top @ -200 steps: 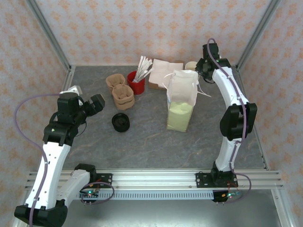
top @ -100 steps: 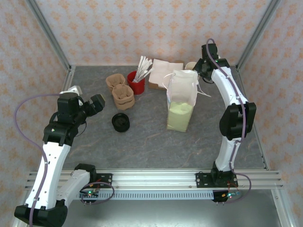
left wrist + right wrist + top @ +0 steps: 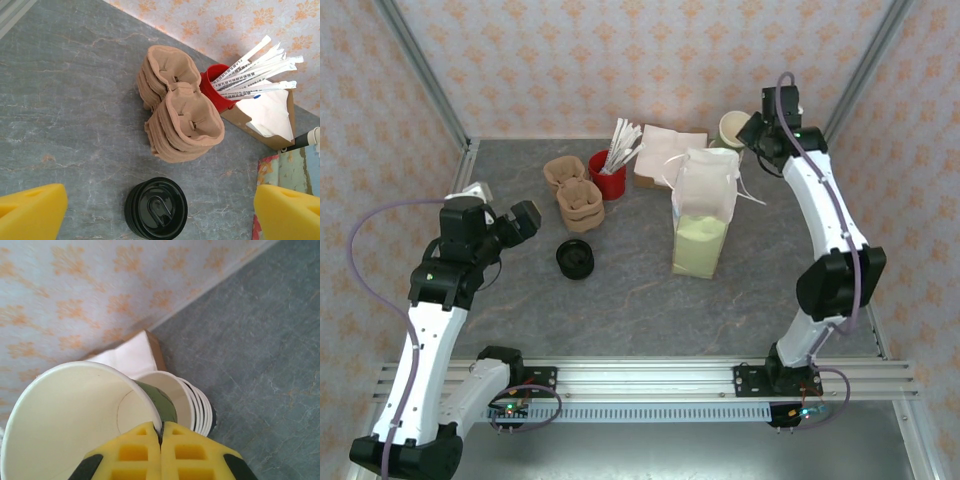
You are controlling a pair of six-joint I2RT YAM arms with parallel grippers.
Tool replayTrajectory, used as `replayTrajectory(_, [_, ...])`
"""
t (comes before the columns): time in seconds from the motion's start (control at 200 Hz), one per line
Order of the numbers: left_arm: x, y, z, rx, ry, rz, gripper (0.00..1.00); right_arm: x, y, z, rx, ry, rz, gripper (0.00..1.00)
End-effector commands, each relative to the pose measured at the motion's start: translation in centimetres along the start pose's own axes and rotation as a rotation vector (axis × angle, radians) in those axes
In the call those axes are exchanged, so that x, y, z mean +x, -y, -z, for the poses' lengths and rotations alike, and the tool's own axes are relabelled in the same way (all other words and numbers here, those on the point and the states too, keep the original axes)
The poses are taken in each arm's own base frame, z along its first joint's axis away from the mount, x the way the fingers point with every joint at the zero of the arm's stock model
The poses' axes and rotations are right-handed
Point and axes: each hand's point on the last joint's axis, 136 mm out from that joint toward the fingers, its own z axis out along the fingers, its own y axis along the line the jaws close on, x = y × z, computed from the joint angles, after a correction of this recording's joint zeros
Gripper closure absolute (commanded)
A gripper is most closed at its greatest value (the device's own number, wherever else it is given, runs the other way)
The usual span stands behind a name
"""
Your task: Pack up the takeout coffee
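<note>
The takeout coffee cup (image 3: 75, 425), dark olive outside and cream inside, has no lid on it. My right gripper (image 3: 161, 432) is shut on its rim wall and holds it tilted just above the stack of cream-rimmed cups (image 3: 192, 402). From above, that cup (image 3: 733, 128) and the right gripper (image 3: 752, 135) are at the back right, behind the bag. A stack of black lids (image 3: 156, 209) lies on the table well below the wide-open fingers of my left gripper (image 3: 160, 212). From above, the left gripper (image 3: 525, 218) hangs left of the lids (image 3: 575, 259).
A white paper bag (image 3: 703, 215) with a yellow lower half stands open at centre right. Brown pulp cup carriers (image 3: 575, 195) are stacked at the back left. Beside them are a red cup of wrapped straws (image 3: 608, 175) and a box of napkins (image 3: 665, 155).
My right gripper has closed on the cup's rim and risen with it, swinging slightly right and back. The left arm has barely moved.
</note>
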Motion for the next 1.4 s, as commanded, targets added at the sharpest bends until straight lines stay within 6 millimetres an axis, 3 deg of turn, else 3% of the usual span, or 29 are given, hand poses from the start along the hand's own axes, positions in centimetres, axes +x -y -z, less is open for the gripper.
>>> replayTrajectory(0.0, [-1.1,0.2,1.6,-0.005,0.039,-0.018,0.03,-2.1,-0.7,3.6,-0.037,0.089,-0.018,1.0])
replayTrajectory(0.25, [-1.9,0.5,2.8,-0.003,0.062,-0.048,0.02,-4.3,0.1,11.6,-0.059,0.228,-0.01,1.0])
replayTrajectory(0.405, [-2.1,0.6,3.5,0.002,0.067,-0.085,0.0,-4.0,3.0,17.0,-0.019,0.292,0.024,1.0])
replayTrajectory(0.545, [-1.0,0.7,3.1,0.021,0.023,-0.11,0.0,-1.2,7.7,21.1,0.079,0.287,0.066,1.0])
replayTrajectory(0.721, [1.6,0.4,1.6,0.044,-0.062,-0.119,0.0,5.4,13.0,23.8,0.138,0.163,0.123,1.0])
replayTrajectory(0.831, [2.7,0.5,0.5,0.069,-0.088,-0.102,0.01,9.8,15.1,24.5,0.116,0.075,0.113,1.0])
replayTrajectory(0.991, [4.3,0.7,-1.3,0.093,-0.152,-0.075,0.04,16.0,17.1,23.3,0.085,-0.106,0.112,1.0])
replayTrajectory(1.191, [6.7,0.8,-3.1,0.098,-0.219,-0.06,0.08,22.8,16.8,20.4,-0.066,-0.298,-0.002,1.0])
replayTrajectory(1.311, [8.1,0.6,-4.1,0.078,-0.247,-0.058,0.08,25.4,15.3,18.7,-0.186,-0.365,-0.111,1.0])
replayTrajectory(1.396, [8.8,0.4,-4.8,0.061,-0.261,-0.058,0.08,26.1,15.6,18.0,-0.188,-0.356,-0.124,1.0])
